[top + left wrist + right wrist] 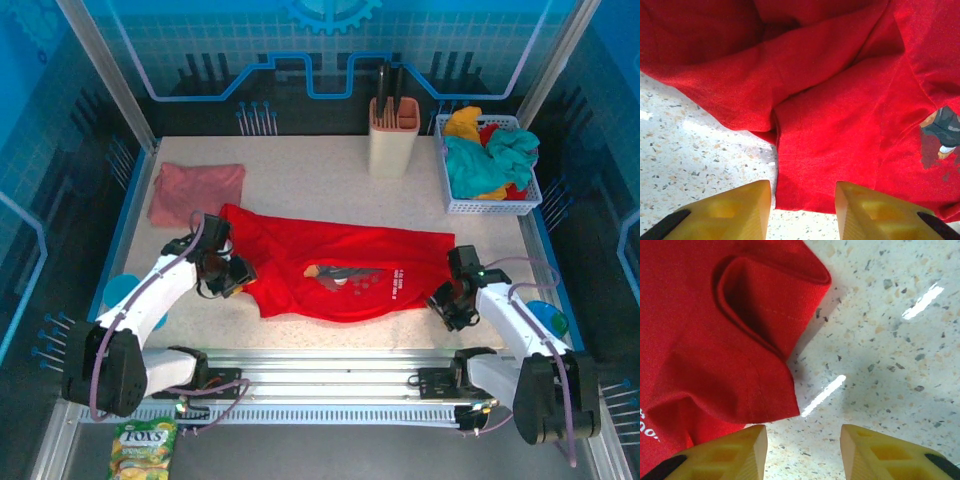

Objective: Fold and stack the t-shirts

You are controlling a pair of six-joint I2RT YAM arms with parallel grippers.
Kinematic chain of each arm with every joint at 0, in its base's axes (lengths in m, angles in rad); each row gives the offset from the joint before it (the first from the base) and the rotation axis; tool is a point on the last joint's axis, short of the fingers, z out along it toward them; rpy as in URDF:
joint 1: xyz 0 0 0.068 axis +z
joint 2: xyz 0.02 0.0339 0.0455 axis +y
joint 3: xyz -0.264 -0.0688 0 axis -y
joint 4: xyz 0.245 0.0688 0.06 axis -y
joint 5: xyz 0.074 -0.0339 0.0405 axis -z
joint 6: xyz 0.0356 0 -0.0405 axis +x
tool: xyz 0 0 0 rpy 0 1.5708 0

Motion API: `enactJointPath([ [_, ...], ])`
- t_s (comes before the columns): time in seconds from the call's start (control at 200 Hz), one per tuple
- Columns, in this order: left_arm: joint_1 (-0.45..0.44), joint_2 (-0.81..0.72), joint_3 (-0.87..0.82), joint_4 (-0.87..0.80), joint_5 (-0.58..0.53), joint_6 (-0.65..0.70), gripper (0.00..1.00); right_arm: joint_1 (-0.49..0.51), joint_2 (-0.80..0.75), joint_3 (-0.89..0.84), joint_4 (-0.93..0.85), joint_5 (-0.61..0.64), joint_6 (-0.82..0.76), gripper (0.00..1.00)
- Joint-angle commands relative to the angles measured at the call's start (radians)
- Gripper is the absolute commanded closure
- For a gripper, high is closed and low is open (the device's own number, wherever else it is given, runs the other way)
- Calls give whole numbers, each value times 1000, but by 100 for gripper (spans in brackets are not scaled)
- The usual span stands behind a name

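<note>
The bright red t-shirt [340,270] lies spread across the middle of the table, its cartoon graphic and white lettering facing up. The dusty pink t-shirt [196,190] rests folded at the back left. My left gripper [236,276] is raised over the red shirt's left end. In the left wrist view the left gripper [802,202] is open, and the shirt's hem [815,190] lies in the gap between the yellow fingers [740,210]. My right gripper [450,300] is at the shirt's right end. It [802,442] stands open over bare table, beside the shirt's corner [740,385].
A beige holder [393,140] with dark handles stands at the back centre. A white basket [452,205] of teal, yellow and red cloth sits at the back right. A sweets bag [145,445] lies below the rail in front. Speckled tabletop [880,350] extends right of the shirt.
</note>
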Motion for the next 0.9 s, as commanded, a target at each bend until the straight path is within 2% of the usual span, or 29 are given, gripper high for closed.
enactJointPath([
  [0.0,16,6,11,-2,15,25,61,-15,3,-16,40,16,40,56],
  [0.3,19,-6,15,-9,20,25,62,-23,10,-22,86,66,44,53],
  [0.625,19,-13,1,1,35,15,63,-23,78,-29,155,56,59,62],
  [0.715,18,-15,-4,7,35,12,62,-23,72,-32,165,59,61,66],
  [0.895,19,-7,-15,21,40,14,63,-24,75,-17,149,70,44,82],
])
